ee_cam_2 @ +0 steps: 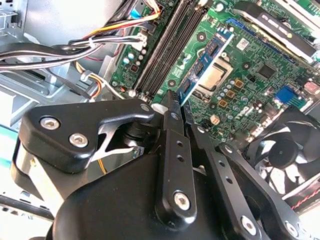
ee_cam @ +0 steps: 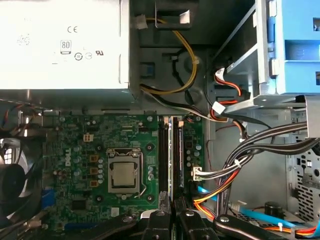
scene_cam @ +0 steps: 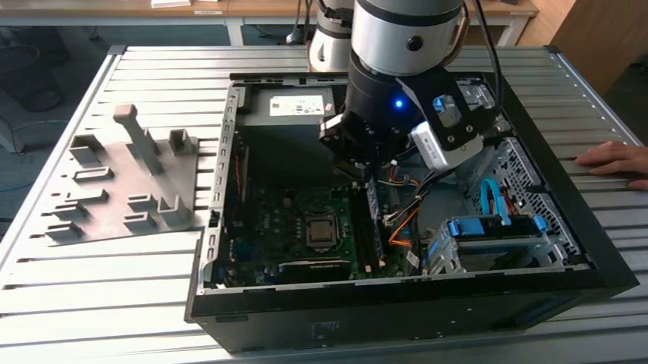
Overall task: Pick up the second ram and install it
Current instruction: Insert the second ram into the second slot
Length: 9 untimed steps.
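While the jaws sit clamped on the second ram [ee_cam_2: 205, 65], which juts out past their tips as a thin, blue-sheened strip low inside the PC case [scene_cam: 567, 250], treat this step as alignment first and force second. In the first wrist view the stick shows edge-on, running straight ahead of the jaws along the memory slots [ee_cam: 164, 155], so it looks close to parallel with them. In the second wrist view it hangs just beside the dark slots, toward the processor socket [ee_cam_2: 212, 77], and the pictures do not settle whether it touches the board. Judge the fit from both wrist views: you want the stick's long edge directly over one slot, level end to end, with no twist in the grip. Seat it with a straight, even push, since a tilted stick is likely to bind or load one end. Mind the cable bundle [ee_cam_2: 100, 45] lying just beyond the slots from the jaws. A person's hand [scene_cam: 615, 161] rests on the surface [scene_cam: 102, 273], well apart from the jaws, outside the case wall.
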Each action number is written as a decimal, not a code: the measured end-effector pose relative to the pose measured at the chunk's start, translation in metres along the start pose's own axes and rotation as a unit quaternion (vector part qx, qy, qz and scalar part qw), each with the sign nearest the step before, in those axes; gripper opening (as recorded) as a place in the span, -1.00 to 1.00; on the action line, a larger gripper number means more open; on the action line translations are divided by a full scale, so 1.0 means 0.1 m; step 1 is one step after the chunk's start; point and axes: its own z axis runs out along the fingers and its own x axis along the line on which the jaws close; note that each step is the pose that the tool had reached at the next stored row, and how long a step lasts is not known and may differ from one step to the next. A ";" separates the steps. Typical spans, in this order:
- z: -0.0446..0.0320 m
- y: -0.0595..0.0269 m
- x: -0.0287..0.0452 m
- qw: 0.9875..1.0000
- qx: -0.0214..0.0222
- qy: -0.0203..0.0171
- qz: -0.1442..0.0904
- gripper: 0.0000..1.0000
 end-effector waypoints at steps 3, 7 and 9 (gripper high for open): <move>0.014 -0.001 0.001 1.000 0.002 0.002 -0.019 -0.72; 0.062 -0.004 -0.001 1.000 0.007 0.003 -0.027 -0.72; 0.095 -0.006 0.000 1.000 0.008 0.003 -0.027 -0.72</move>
